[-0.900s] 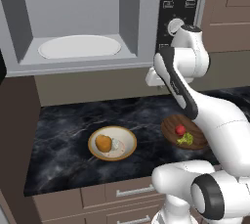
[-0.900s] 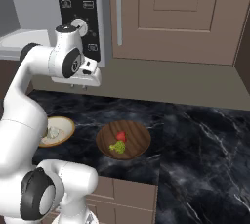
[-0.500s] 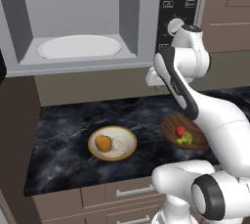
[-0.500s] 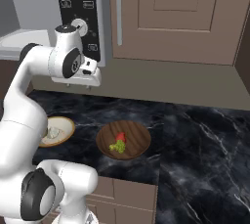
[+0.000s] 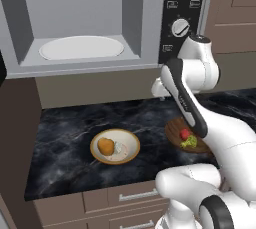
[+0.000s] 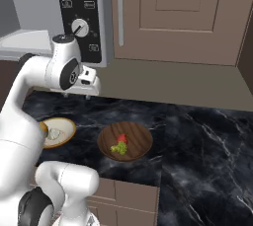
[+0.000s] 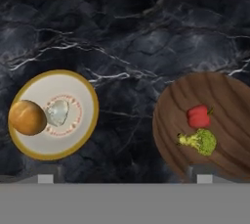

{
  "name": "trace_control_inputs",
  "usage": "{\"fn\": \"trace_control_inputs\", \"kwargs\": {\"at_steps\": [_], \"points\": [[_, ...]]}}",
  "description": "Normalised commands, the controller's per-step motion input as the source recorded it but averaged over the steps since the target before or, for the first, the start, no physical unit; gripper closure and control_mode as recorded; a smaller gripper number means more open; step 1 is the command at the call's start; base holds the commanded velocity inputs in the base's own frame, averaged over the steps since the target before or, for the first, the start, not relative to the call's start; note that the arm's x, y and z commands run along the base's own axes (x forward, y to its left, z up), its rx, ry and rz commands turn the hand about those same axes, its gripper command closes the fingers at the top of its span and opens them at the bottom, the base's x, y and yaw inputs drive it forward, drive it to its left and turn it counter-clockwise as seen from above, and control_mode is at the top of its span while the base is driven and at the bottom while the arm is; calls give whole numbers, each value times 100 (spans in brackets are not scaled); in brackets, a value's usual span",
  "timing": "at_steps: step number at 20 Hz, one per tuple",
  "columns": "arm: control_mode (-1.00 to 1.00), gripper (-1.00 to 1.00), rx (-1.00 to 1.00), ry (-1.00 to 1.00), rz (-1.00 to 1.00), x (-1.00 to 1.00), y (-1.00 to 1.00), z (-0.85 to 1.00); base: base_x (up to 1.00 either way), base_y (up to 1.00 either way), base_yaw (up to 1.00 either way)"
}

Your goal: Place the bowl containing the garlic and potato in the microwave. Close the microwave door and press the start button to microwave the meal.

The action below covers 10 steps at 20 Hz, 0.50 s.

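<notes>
End effector (image 7: 125,179) opened wider, fingers far apart, empty, above countertop (image 7: 127,52)

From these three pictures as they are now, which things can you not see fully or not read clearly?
- Bowl, right base view: its left part is hidden behind the white arm.
- Wooden bowl, hand view: cut off by the right edge.
- Wooden bowl, left base view: its right side is covered by the arm.
- Microwave panel buttons, both base views: too small to read.
- Microwave door: cannot be made out.

Wooden bowl (image 7: 212,129) on marble counter (image 7: 132,42)
</notes>
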Motion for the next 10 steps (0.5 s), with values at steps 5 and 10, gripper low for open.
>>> {"fn": "trace_control_inputs", "kwargs": {"at_steps": [5, 10], "points": [[-100, -100, 0, -6, 0, -26, 11, -58, 0, 0, 0], [-100, -100, 0, -7, -3, -16, 12, -46, 0, 0, 0]]}}
